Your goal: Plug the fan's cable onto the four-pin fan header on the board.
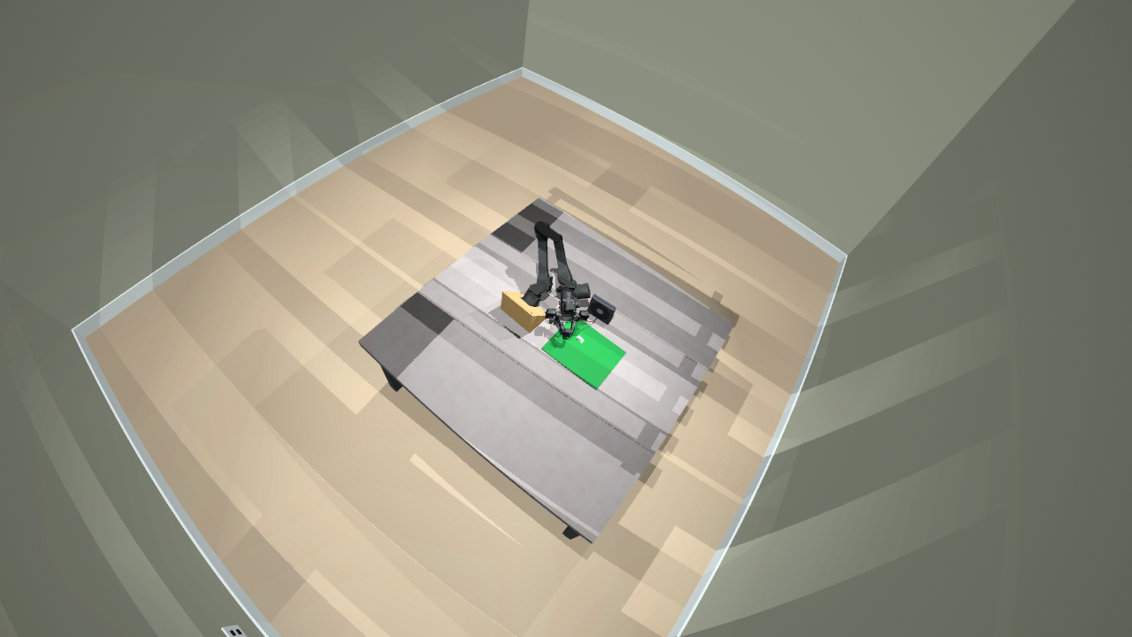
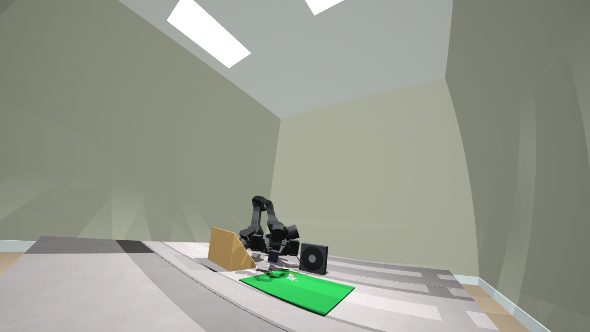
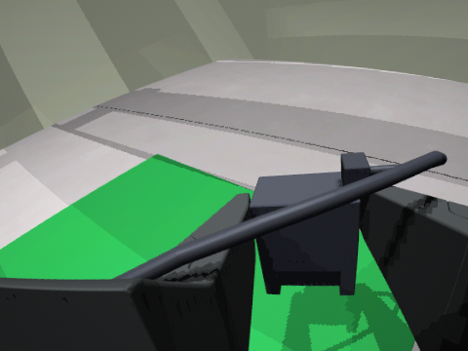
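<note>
My gripper (image 3: 301,199) (image 1: 566,329) is shut on the fan cable's dark plug (image 3: 312,253), whose two legs point down in the wrist view. The black cable (image 3: 292,214) crosses in front of the plug and the left finger. The gripper is above the back-left part of the green board (image 1: 597,364) (image 2: 305,295). The board also fills the lower left of the wrist view (image 3: 127,210). The white four-pin header (image 1: 580,339) (image 2: 292,278) stands on the board, to the gripper's right in the exterior view, with its pins exposed. The header is not visible in the wrist view.
The black fan (image 1: 601,309) (image 2: 313,258) stands upright behind the board, close to the arm's right side in the top and exterior views. A tan wedge-shaped block (image 1: 518,310) (image 2: 222,249) stands left of the gripper, near the board's left corner.
</note>
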